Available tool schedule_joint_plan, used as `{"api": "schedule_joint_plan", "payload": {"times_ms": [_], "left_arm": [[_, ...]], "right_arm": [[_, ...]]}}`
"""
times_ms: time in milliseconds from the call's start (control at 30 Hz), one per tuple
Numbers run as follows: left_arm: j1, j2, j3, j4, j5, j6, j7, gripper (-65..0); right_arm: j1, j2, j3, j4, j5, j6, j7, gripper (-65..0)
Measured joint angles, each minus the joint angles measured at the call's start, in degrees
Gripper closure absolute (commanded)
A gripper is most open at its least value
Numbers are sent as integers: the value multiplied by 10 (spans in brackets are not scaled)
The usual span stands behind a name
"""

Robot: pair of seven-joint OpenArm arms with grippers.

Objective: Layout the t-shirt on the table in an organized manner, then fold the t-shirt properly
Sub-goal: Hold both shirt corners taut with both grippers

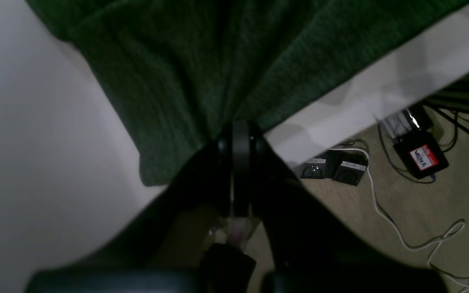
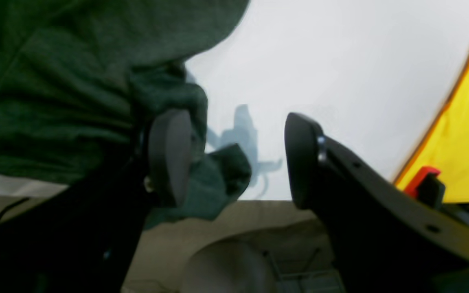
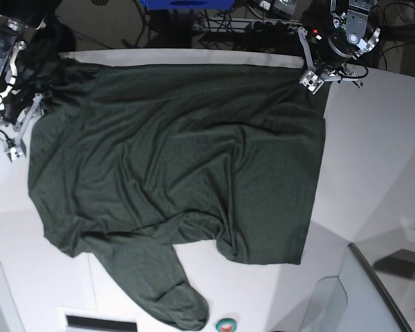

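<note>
1. The t-shirt lies spread over most of the white counter, body wide and mostly flat. Its far edge runs along the counter's 12 o'clock rim. One sleeve trails off toward 6 o'clock, ending near the front edge.

2. The left tool sits at the shirt's 1 o'clock corner in the base view. Its jaws are pressed together on a pinch of green fabric. Creases fan out from that pinch in the left wrist view, which suggests the corner is under tension, likely to keep the hem line straight along the rim.

3. The right tool is at the 10 o'clock corner. Its jaws stand apart with bare counter showing between them. A bunched fold of cloth hangs against the inner face of one finger, but nothing is clamped. I judge this corner is freed and the fabric is merely draped there.

4. With one far corner pinned and the other let go, the layout looks partly done. The upper body is smooth. Ripples run diagonally toward 5 o'clock, and the cloth is rumpled near the lower sleeve.

5. The 10 o'clock corner sits close to the counter's edge, so loose cloth there could slide off.

6. Folding seems not yet begun, since no layer lies doubled over the body.
</note>
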Motion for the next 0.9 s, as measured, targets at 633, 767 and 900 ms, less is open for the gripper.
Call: {"api": "schedule_joint_plan", "payload": {"times_ms": [633, 767, 900], "left_arm": [[0, 0, -2, 0, 0, 0, 0, 0], [0, 0, -1, 0, 0, 0, 0, 0], [0, 0, -1, 0, 0, 0, 0, 0]], "right_arm": [[151, 51, 4, -356, 19, -2, 187, -35], [103, 51, 4, -299, 16, -2, 173, -35], [77, 52, 5, -268, 11, -1, 164, -35]]}}
